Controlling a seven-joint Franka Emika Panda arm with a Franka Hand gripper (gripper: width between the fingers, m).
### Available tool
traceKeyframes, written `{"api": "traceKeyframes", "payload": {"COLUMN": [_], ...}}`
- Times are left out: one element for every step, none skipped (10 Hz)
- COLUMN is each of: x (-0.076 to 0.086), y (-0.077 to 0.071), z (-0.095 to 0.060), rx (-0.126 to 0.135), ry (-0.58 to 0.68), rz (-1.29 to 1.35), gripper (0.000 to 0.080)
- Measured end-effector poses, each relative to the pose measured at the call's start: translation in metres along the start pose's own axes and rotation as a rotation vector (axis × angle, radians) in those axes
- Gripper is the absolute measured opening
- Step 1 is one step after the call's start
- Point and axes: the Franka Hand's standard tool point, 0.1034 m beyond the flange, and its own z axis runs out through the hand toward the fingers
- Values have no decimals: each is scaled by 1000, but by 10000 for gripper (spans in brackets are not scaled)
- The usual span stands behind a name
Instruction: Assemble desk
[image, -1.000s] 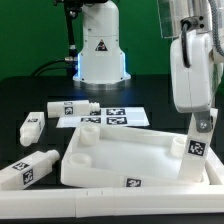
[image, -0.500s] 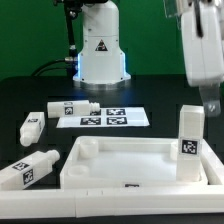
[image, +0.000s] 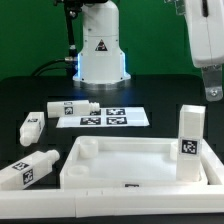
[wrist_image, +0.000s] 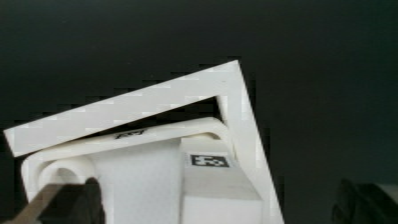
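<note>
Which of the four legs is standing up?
The leg in the desk top's corner on the exterior view's right; the other three legs lie sideways.

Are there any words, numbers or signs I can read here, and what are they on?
No words or numbers can be read.
Black triangle sign on the robot base: inside too small to read.
Square tags on the upright leg, the marker board and the desk top: patterns, not letters.

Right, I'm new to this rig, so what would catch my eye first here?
One leg stands upright in a corner of the desk top on the exterior view's right, with the open hand hanging above, clear of it. Three more legs lie loose on the table at the exterior view's left.
</note>
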Motion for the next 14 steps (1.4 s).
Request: {"api": "traceKeyframes", "payload": {"x": [0,2,6,13,26,31,28,28,29,32,45,65,85,100], "y": [0,2,10,18,28,34,31,31,31,30,31,33,30,23], "z": [-1,-6,-11,-15,-20,-20,-21,-20,-20,-20,-17,-17,-23,-28], "rx": [1,4,-2,-9,-20,-25,-20,-21,-21,-17,4,5,6,12], "ry": [0,-3,-5,-5,-5,-2,-2,-3,-3,-2,11,17,24,31], "rz": [-38,-101,-149,-232,-409,-443,-491,-592,-675,-782,-896,-994,-1128,-1195], "gripper": [649,649,649,649,649,649,649,649,649,649,649,649,649,649]}}
